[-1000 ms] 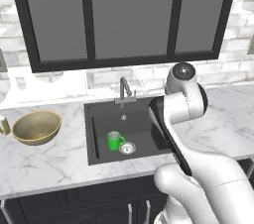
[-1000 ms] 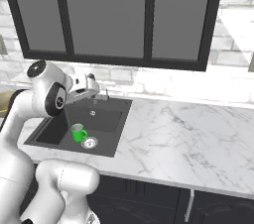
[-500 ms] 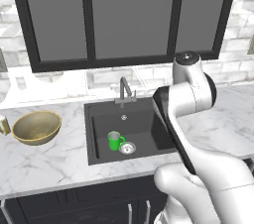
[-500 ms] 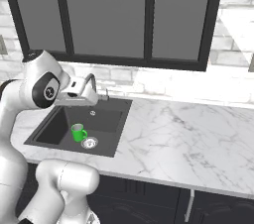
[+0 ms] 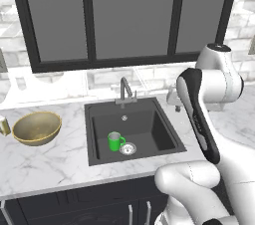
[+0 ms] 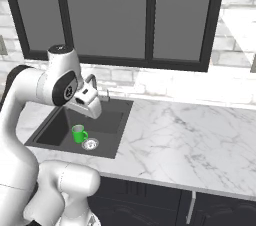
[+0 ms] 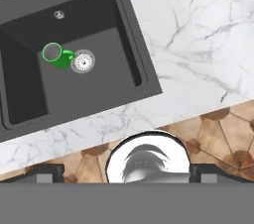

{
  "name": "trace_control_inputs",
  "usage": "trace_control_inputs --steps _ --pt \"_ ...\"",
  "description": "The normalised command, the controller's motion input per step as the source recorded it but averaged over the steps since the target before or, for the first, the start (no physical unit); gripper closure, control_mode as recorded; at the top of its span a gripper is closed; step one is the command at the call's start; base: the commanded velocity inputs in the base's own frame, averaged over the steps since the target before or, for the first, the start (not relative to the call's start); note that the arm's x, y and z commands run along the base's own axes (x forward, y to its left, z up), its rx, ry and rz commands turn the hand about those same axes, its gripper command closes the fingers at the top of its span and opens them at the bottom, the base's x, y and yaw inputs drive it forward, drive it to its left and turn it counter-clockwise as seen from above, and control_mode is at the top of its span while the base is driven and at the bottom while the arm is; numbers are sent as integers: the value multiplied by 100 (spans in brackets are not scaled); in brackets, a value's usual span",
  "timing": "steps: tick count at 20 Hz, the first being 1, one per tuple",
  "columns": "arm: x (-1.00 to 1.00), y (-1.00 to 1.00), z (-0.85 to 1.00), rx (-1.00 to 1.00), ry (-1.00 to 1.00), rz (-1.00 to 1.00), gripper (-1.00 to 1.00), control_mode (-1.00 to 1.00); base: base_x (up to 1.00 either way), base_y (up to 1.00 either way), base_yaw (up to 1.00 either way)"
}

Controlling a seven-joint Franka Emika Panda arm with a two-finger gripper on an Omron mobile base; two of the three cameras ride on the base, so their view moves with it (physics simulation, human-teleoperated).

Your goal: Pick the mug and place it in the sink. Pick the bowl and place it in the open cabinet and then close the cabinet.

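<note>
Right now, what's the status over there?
Hand open, holding nothing. Mug upright in the sink, beside the drain. Bowl on the counter left of the sink, nothing on it.

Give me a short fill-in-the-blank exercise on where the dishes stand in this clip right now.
1. The green mug stands upright inside the ____.
2. The steel drain lies right beside the ____.
3. The bowl sits on the marble counter, on the ____ side of the sink in the left base view.

Missing words: sink; mug; left
</note>
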Motion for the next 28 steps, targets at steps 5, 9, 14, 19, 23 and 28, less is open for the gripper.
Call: trace_control_inputs --steps 5,9,14,19,23,28 --pt "0 1 0 0 0 0 -100 -100 0 0 0" --pt "0 14 0 -2 0 0 -100 -100 0 0 0" --pt "0 21 0 -6 0 0 -100 -100 0 0 0" --pt "0 27 0 -4 2 0 -100 -100 0 0 0" --pt "0 40 0 0 7 4 -100 -100 0 0 0" --pt "0 18 0 0 3 2 -100 100 0 29 3"
